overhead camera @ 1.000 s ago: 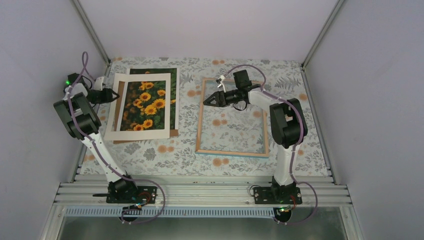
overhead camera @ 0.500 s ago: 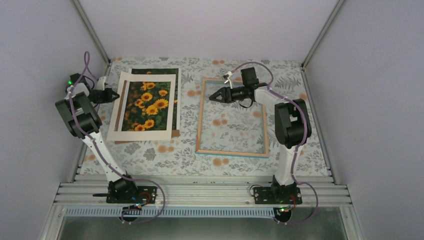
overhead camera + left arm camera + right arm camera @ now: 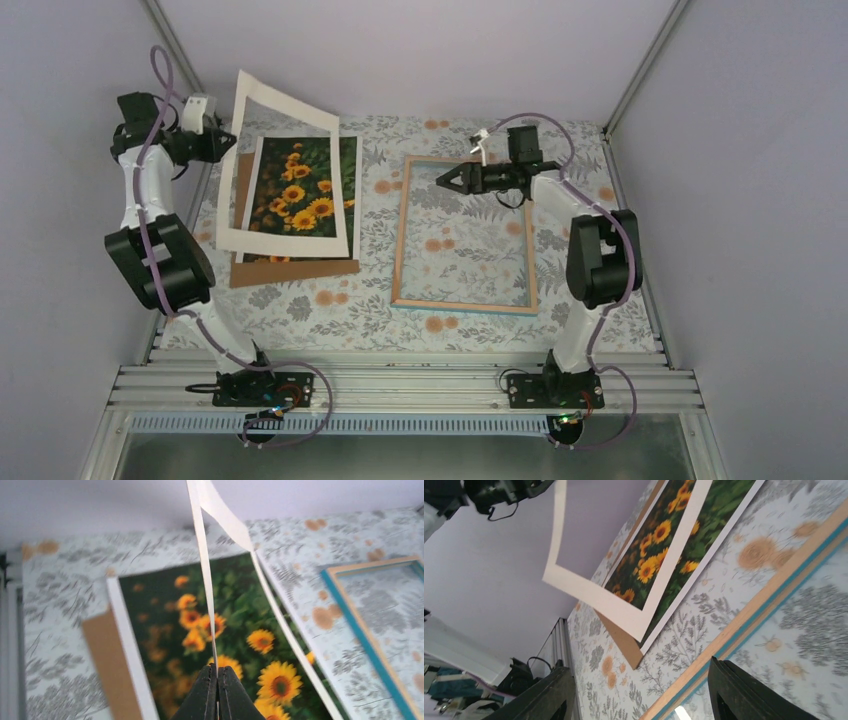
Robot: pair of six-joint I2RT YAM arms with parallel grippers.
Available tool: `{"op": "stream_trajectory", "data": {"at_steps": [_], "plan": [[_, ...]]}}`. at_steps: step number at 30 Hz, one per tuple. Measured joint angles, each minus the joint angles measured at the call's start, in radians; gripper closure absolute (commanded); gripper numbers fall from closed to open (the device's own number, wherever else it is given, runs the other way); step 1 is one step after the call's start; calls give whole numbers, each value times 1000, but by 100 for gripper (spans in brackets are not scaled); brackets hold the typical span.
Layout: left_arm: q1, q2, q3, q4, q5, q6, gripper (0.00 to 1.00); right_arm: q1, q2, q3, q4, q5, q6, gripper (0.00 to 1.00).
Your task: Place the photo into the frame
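Pinching the white border sheet [image 3: 283, 243] edge-on, my left fingers [image 3: 205, 700] hold it tilted clear, baring the photo [image 3: 300, 190] on the brown backing board [image 3: 300, 272]. Meanwhile my right fingers [image 3: 734, 690] hang spread above the frame [image 3: 400, 240], which lies back-up on the desk [image 3: 370, 300].

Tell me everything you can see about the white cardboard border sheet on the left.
The white border sheet is thin, slightly bowed cardboard with a large rectangular opening. The left gripper is shut on its left strip, so its far-left corner stands high. Its near edge hangs above the photo, whose sunflowers show through the opening.
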Motion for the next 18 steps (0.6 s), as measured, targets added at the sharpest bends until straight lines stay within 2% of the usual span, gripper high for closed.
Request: {"op": "stream_trajectory", "data": {"at_steps": [8,14,18], "plan": [[-169,-130,65,-5,8,-148,98,-128,-93,-35,-2,4,-2,32],[-349,-153,197,12,7,-280,98,-246,-150,-90,-28,5,-12,30],[-479,-178,222,61,15,-358,98,-326,-182,-112,-46,3,-23,30]]}}
